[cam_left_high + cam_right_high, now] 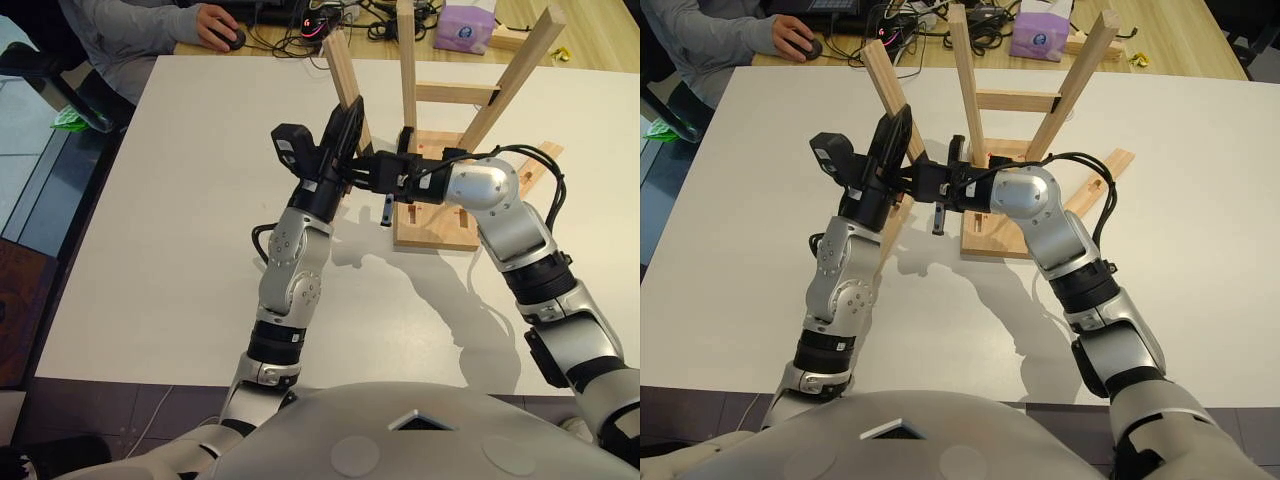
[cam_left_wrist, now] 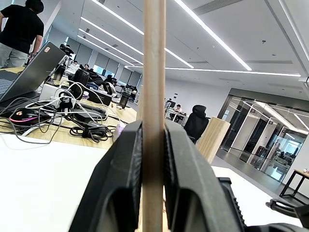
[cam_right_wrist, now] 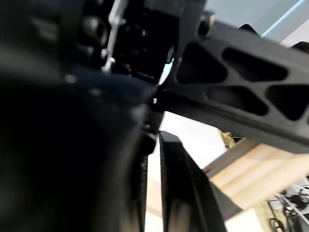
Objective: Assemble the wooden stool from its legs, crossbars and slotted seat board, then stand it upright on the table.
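Seat board (image 1: pixel 435 228) lies flat on worktop (image 1: pixel 180 200), two legs and a crossbar (image 1: pixel 455 93) standing in it. Left gripper (image 1: pixel 348 125) is clamped on third leg (image 1: pixel 340 65), which tilts beside the board and looks unseated. Right gripper (image 1: pixel 368 173) adjacent; nearly closed. Loose piece (image 1: pixel 540 160) remains; standing upright pending.
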